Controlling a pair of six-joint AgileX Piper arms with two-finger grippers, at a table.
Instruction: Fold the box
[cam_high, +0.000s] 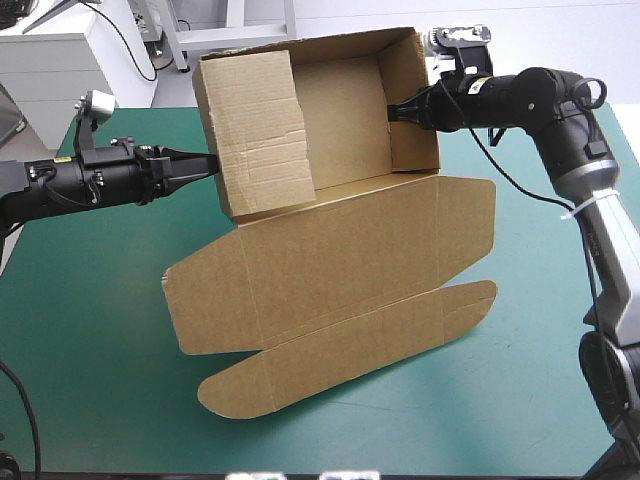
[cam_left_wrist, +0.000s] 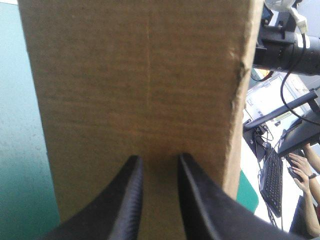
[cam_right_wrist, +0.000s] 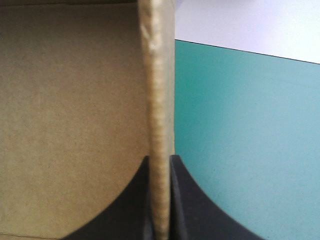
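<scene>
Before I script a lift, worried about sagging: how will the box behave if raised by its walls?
Probably light and fairly stiff: the right hand holds the box by one wall. The flat lid would likely hinge down at its creases. Corrugated board may crease under hard pinching.

Black fingers (cam_right_wrist: 125, 210) pressed onto a raised wall of the brown box (cam_right_wrist: 70, 110), teal-green cover (cam_right_wrist: 240, 140) beside it

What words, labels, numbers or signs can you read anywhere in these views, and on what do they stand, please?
None can be read. The box is plain brown board with no print on any face that shows, and the teal-green cover bears no marking.
</scene>
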